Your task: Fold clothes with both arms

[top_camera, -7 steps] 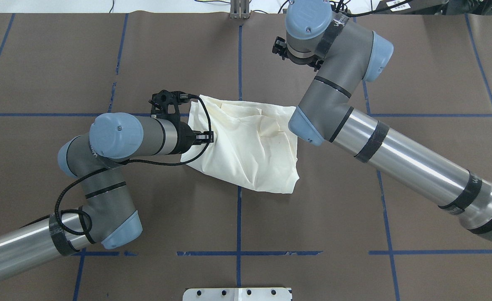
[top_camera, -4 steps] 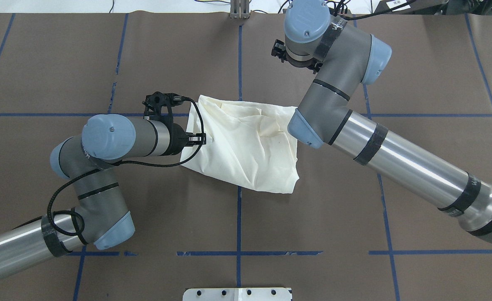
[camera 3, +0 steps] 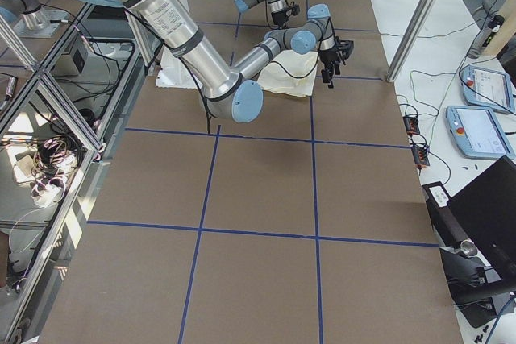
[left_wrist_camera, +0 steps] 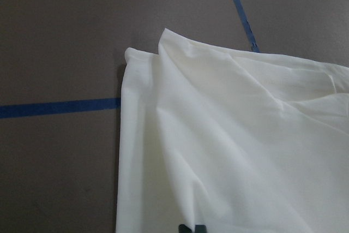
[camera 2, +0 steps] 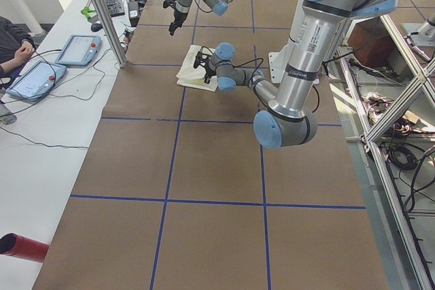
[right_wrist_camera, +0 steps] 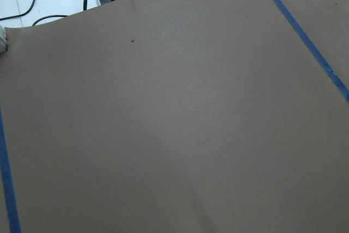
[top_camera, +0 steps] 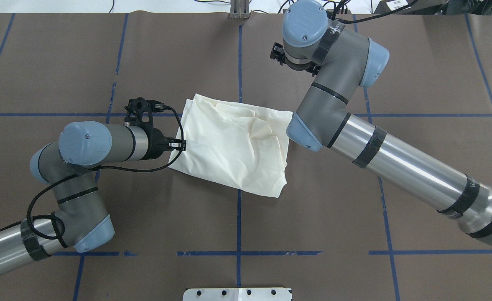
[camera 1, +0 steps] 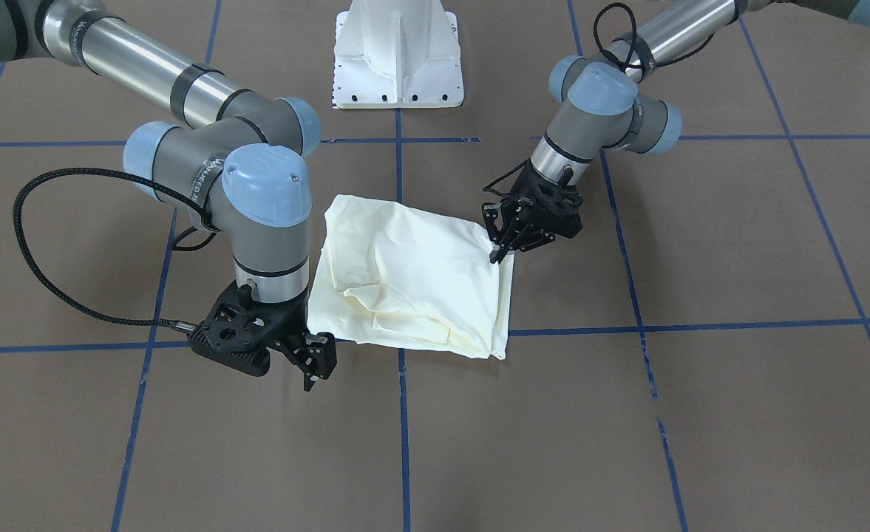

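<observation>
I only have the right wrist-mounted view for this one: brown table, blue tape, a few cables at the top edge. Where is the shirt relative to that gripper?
Observer: The front-facing view shows the right gripper over bare table, just off one corner of the folded shirt, with no cloth in its fingers.
Operator: So is anything holding the shirt at all?
Observer: It looks so. The left gripper is at the shirt's opposite edge, and its fingers appear closed on the cloth there.
</observation>
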Controlling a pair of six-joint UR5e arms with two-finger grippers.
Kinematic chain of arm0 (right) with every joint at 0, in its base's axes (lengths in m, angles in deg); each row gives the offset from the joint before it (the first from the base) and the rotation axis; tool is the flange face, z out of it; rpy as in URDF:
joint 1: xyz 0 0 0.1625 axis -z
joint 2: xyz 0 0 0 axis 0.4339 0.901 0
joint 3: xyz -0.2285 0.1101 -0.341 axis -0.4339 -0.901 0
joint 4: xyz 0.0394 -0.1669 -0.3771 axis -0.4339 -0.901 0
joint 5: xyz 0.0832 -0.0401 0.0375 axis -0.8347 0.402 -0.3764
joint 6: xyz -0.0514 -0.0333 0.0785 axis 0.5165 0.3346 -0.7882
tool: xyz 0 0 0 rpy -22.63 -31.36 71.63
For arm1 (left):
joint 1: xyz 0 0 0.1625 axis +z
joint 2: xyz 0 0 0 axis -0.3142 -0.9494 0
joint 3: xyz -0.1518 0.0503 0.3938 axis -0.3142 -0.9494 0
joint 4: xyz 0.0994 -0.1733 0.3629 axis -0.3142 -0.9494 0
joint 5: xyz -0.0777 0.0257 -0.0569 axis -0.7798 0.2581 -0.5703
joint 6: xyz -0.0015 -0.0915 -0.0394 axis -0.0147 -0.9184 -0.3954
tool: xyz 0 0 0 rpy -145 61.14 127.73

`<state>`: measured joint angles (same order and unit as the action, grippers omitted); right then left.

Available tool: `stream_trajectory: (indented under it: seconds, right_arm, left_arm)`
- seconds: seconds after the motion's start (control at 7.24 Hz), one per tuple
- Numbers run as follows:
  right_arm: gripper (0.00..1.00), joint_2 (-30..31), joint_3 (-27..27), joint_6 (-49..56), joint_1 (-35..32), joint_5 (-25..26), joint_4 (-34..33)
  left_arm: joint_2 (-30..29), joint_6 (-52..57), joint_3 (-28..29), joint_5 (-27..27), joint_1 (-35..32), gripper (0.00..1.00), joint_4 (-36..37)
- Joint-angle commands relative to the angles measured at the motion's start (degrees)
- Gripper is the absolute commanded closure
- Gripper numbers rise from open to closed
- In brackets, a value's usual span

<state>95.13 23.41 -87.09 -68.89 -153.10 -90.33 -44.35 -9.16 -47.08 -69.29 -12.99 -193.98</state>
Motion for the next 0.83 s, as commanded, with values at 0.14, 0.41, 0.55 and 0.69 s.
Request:
stream_trajectory:
  seconds: [0.14,0.41,0.55,0.69]
  right_arm:
    - [0.0,0.06,0.0,-0.08,0.1,0.06,0.0]
    - [0.0,-0.02,0.0,-0.08,0.19,0.06,0.09]
    - [0.0,-0.02,0.0,0.0,0.19,0.06,0.09]
    - [0.0,-0.02,0.0,0.09,0.19,0.06,0.09]
  left_arm:
    - [5.02,0.14,0.6,-0.02,0.01,1.0,-7.84]
    - [5.02,-0.3,1.74,-0.02,0.28,1.0,-8.2]
    - [4.67,-0.3,1.14,-0.11,-0.07,0.72,-8.63]
    - [4.76,-0.3,-1.04,-1.5,-1.12,0.11,-8.03]
